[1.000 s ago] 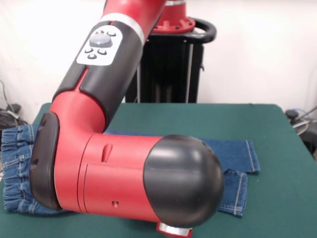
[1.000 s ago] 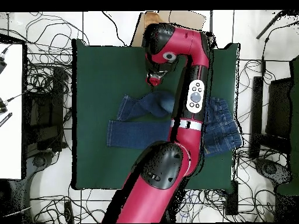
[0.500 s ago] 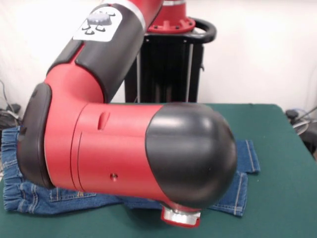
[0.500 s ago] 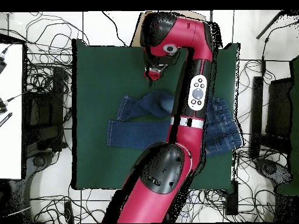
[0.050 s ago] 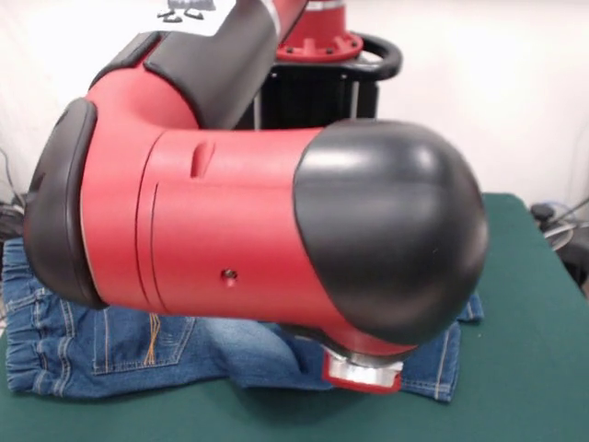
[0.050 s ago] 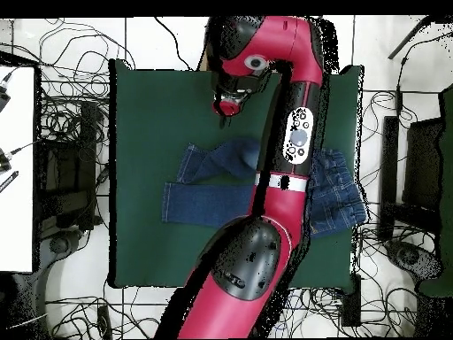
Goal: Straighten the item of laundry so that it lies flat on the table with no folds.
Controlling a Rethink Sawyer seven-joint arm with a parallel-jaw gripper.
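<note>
In the overhead view, the dark green table [image 6: 146, 106] fills the middle of the scene, ringed by white floor strewn with black cables [image 6: 75, 133]. The small pair of blue denim jeans [image 6: 208, 202] lies across the table's centre. Its two legs reach toward the left: one leg stretches flat and straight to a hem at the left, while the other leg [image 6: 221, 161], on the far side of it, is bunched and folded over itself near the middle. Further right, the red and black arm [image 6: 296, 150] crosses over the jeans from the near edge toward the far edge, covering the seat. Right of the arm, the gathered waistband end [image 6: 341, 190] spreads out, rumpled, close to the table's right edge.

The gripper [image 6: 227, 105] hangs off the arm's far end over bare green felt, just beyond the folded leg and clear of the denim. Whether it is wide or narrow cannot be told from either view.

In the front view, the arm's big joint [image 5: 276, 239] blocks most of the table; below it show a back pocket with orange stitching [image 5: 147, 336] at the left and a leg hem [image 5: 446, 364] at the right.
</note>
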